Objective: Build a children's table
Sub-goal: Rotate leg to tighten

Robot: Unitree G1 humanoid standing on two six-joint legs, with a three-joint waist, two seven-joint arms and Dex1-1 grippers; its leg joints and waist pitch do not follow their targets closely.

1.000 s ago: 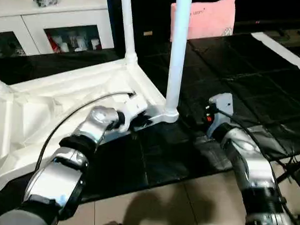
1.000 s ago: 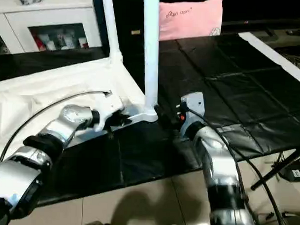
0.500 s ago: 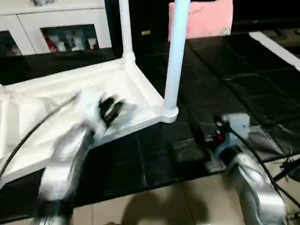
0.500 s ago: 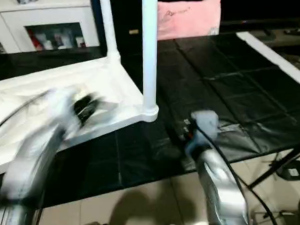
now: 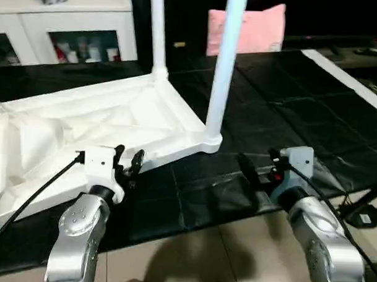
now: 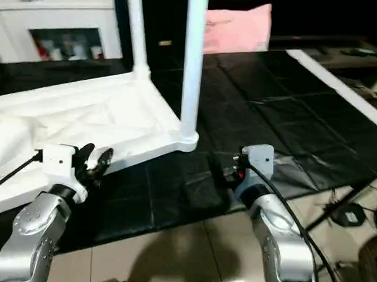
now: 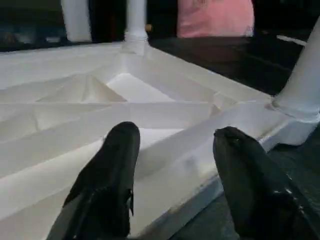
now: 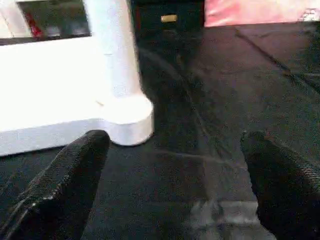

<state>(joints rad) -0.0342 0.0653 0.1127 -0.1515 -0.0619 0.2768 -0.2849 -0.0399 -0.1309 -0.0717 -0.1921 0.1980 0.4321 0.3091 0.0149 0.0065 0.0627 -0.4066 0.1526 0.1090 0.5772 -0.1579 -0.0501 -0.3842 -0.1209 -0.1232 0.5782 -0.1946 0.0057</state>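
Far left: a white cabinet (image 5: 68, 25) with glass doors, small items behind the panes and something dark on top. Spread over most of the scene, black mats (image 5: 282, 107) in creased panels, ending near the robot at pale floor tiles (image 5: 191, 252). Lying upside down on the mats from the left edge to about the middle: the white tabletop (image 5: 83, 131), ribbed underside up. Standing upright from its far right corner socket, one white leg (image 5: 158, 28); from its near right corner socket, another leg (image 5: 227, 62), top out of view. Just near of the tabletop's near edge, the left gripper (image 5: 128, 162), black fingers (image 7: 107, 185) parted about halfway and holding nothing, aimed at the rim without touching it. Further right, low over the mats and apart from the near right socket, the right gripper (image 6: 228, 170), spread wide and empty. Far back beyond the legs, a pink cushion (image 5: 248, 28) against a dark background. At the right, a white strip (image 5: 349, 75) running diagonally across the mats.
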